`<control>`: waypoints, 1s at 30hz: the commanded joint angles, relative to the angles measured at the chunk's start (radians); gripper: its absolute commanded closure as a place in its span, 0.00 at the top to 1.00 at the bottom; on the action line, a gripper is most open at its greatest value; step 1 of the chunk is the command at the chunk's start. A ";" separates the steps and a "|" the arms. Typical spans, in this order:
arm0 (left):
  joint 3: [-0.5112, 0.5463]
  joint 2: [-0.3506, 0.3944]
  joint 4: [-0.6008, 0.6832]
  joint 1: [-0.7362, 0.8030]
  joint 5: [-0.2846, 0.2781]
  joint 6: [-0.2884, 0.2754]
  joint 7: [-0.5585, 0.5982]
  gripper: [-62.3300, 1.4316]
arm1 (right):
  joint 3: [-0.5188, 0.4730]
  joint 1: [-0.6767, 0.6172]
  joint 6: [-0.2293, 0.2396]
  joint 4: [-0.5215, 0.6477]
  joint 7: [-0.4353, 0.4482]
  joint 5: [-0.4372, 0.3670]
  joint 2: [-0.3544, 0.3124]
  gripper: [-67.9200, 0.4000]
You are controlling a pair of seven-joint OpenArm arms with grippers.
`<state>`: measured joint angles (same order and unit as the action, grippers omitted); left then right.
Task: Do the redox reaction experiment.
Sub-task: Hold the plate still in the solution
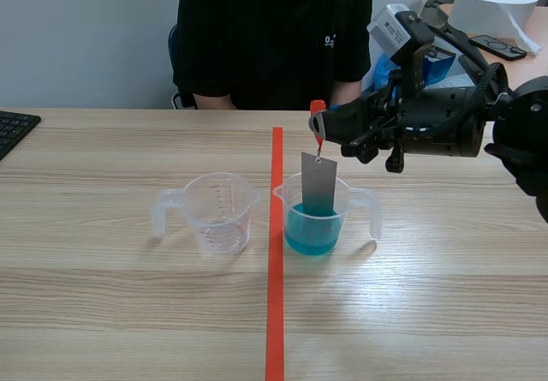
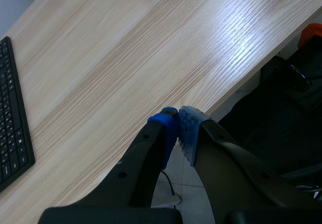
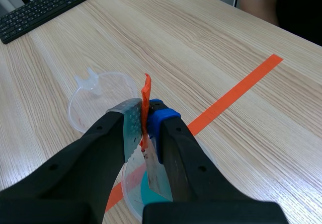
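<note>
My right gripper (image 1: 318, 124) (image 3: 144, 117) is shut on a small red tag (image 1: 317, 110) (image 3: 145, 97) from which a grey metal plate (image 1: 318, 184) (image 3: 152, 176) hangs. The plate's lower end dips into the blue liquid (image 1: 311, 227) (image 3: 146, 190) of the right-hand clear measuring cup (image 1: 360, 201). An empty clear measuring cup (image 1: 218, 212) (image 3: 93, 100) stands left of the red tape line. My left gripper (image 2: 177, 128) is shut on nothing, over the table's near edge, out of the scene view.
A person in a black shirt (image 1: 274, 34) sits across the table. A black keyboard (image 1: 13, 130) (image 2: 12, 128) (image 3: 50, 5) lies at the table's left. A paper roll (image 1: 495, 8) and boxes stand at the far right.
</note>
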<state>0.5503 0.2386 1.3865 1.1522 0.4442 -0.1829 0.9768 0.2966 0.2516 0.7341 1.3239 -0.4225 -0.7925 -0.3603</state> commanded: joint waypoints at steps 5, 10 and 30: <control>0.006 0.006 0.006 0.009 -0.013 0.005 0.010 0.09 | 0.000 0.014 0.011 0.007 -0.001 0.004 -0.014 0.03; 0.006 0.006 0.006 0.009 -0.013 0.005 0.010 0.09 | 0.000 0.014 0.011 0.008 -0.001 0.004 -0.014 0.03; 0.006 0.006 0.002 0.009 -0.013 0.005 0.007 0.09 | -0.055 0.014 0.011 0.211 -0.100 -0.112 -0.079 0.03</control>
<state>0.5503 0.2386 1.3857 1.1522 0.4442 -0.1829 0.9722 0.2615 0.2485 0.7341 1.5143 -0.5343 -0.8848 -0.4259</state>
